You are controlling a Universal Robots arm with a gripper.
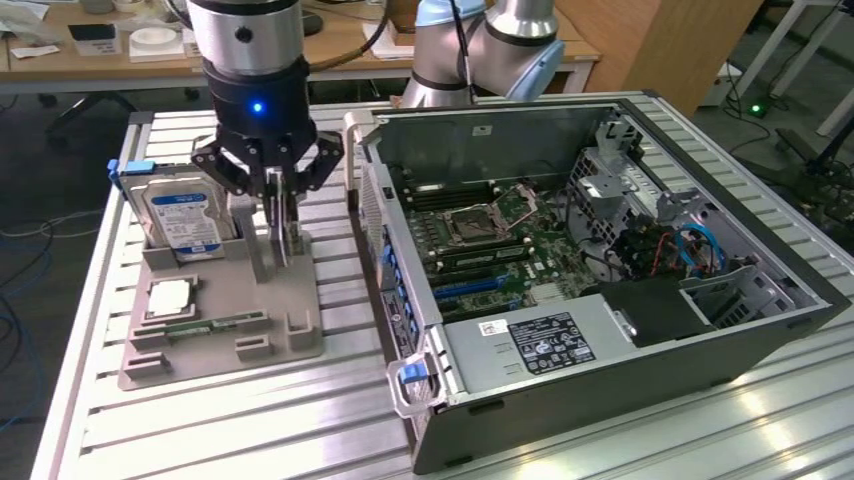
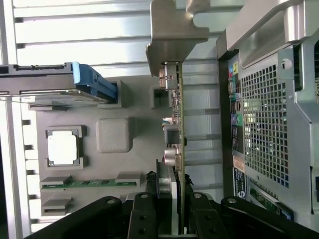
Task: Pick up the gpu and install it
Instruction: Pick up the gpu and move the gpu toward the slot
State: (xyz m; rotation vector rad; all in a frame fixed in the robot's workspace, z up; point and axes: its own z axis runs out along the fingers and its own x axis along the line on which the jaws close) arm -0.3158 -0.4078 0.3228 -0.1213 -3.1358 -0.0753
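The black linkage gripper (image 2: pixel 174 209) points straight down, its two fingers drawn in on either side of the gpu (image 2: pixel 181 124) and pinching it by its upper edge. The gpu is a thin, dark green circuit card seen edge-on from the wrist. One face carries a small finned heat sink (image 2: pixel 163 181) and silvery can-shaped parts (image 2: pixel 170 157), and at its end is a bent silvery metal bracket (image 2: pixel 174 35). In the exterior view the gripper (image 1: pixel 276 235) holds the card (image 1: pixel 282 250) upright on edge over the grey moulded parts tray (image 1: pixel 200 355). Whether its lower edge is seated in the tray's slot cannot be told. Beside it, toward the exterior view's left, a silver hard drive with a blue-white label (image 1: pixel 180 215) stands upright in its slot. A square silvery processor chip (image 1: pixel 170 297) lies flat and a narrow green memory stick (image 1: pixel 200 327) stands on its long edge nearer the tray's front. The tray rests on a ribbed aluminium table (image 1: pixel 267 430). Just beside the tray, on the exterior view's right, lies an open grey computer case (image 1: pixel 534 130), its motherboard exposed.
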